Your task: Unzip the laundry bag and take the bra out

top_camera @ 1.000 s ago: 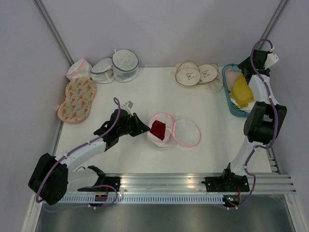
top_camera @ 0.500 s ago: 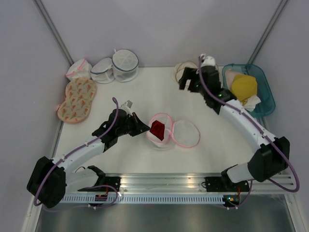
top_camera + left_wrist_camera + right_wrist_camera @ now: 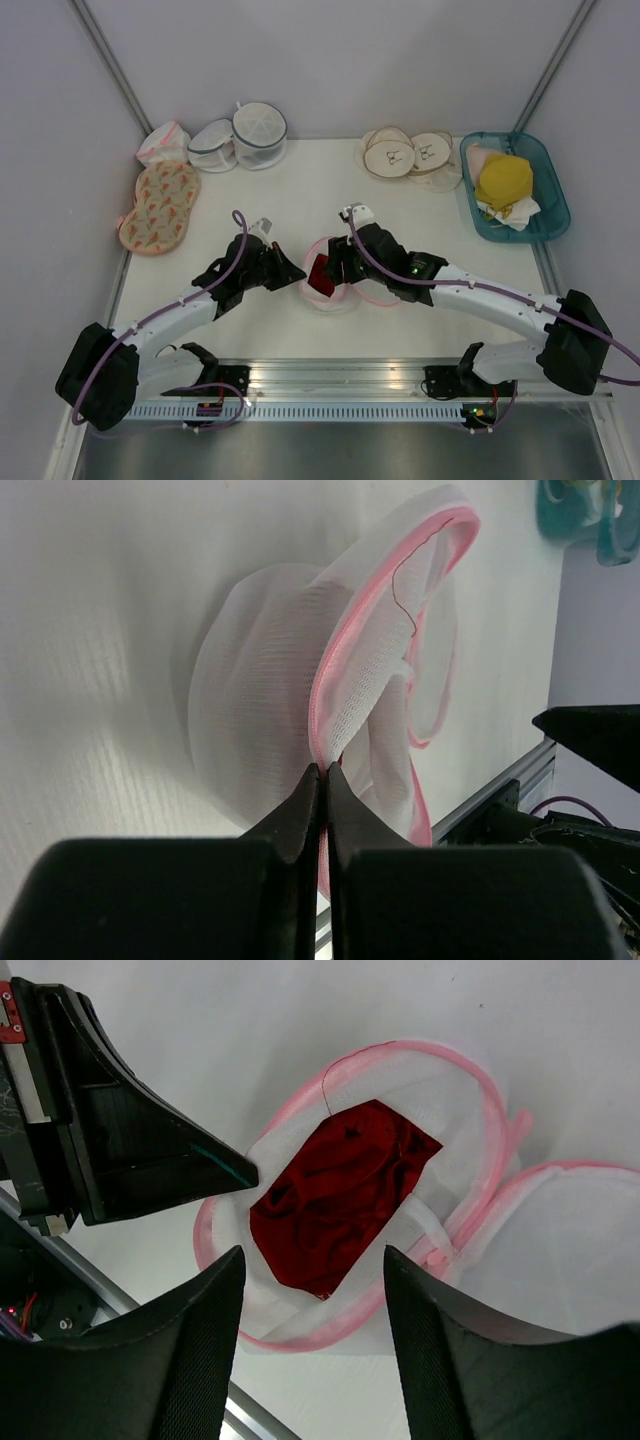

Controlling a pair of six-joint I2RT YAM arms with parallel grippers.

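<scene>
The laundry bag lies at the table's middle, hinged open in two white mesh halves with pink zipper rims. A dark red bra sits bunched in the left half; it also shows in the top view. My left gripper is shut on the bag's pink rim at the left side. Its black tip shows in the right wrist view. My right gripper is open and empty, hovering just above the bra, one finger on each side.
Two white mesh bags with grey-blue rims and a small pink-edged pouch stand at the back left, with a peach patterned bra nearby. Beige round cups lie at the back. A teal tray holds a yellow item.
My right arm has swung from the teal tray at the far right across to the table's middle and now hovers over the open bag. My left gripper has kept its hold on the rim.
</scene>
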